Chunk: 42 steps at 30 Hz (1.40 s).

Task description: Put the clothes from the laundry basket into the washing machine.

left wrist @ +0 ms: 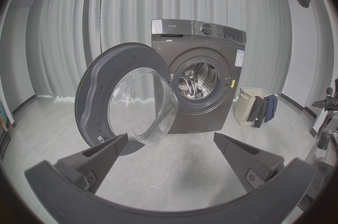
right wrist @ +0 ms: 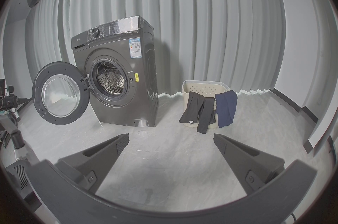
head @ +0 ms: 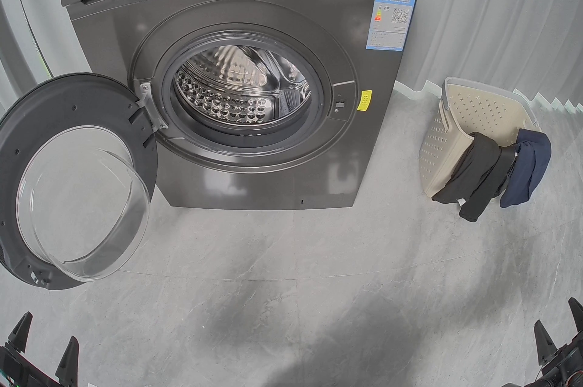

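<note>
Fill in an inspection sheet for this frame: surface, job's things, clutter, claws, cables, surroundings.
Surface: grey marble-pattern floor; the machine and basket stand on it.
Job's things: dark grey front-loading washing machine, round door swung open, steel drum with no clothes seen inside. Beige perforated plastic laundry basket on the robot's right of it, with a black garment and a navy garment draped over its rim.
Clutter: nothing seen.
Claws: left claw and right claw both open, holding nothing, well short of machine and basket.
Cables: nothing seen.
Surroundings: pale pleated curtain behind.
</note>
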Available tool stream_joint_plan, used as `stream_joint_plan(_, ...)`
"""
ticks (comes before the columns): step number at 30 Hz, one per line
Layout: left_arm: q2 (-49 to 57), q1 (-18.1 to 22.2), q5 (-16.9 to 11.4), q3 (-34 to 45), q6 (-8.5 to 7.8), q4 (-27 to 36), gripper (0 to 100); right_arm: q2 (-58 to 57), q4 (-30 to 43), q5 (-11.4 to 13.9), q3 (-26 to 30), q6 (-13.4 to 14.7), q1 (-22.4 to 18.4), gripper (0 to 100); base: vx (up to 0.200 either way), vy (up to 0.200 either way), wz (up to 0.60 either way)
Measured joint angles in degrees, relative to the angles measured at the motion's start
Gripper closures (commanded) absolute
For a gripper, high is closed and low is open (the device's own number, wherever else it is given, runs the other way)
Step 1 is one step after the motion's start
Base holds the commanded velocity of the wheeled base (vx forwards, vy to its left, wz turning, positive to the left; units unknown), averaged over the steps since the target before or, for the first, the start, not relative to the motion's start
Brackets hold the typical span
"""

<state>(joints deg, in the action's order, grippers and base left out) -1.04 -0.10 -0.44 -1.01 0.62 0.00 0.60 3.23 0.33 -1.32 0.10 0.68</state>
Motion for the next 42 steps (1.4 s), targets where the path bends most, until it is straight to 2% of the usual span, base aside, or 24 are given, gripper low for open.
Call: stream_joint_plan(42,0.0,0.0,0.0,0.0,0.22,0.0,0,0.1,0.0,0.0,0.0,0.0,0.0,0,0.0,-0.2,0.0)
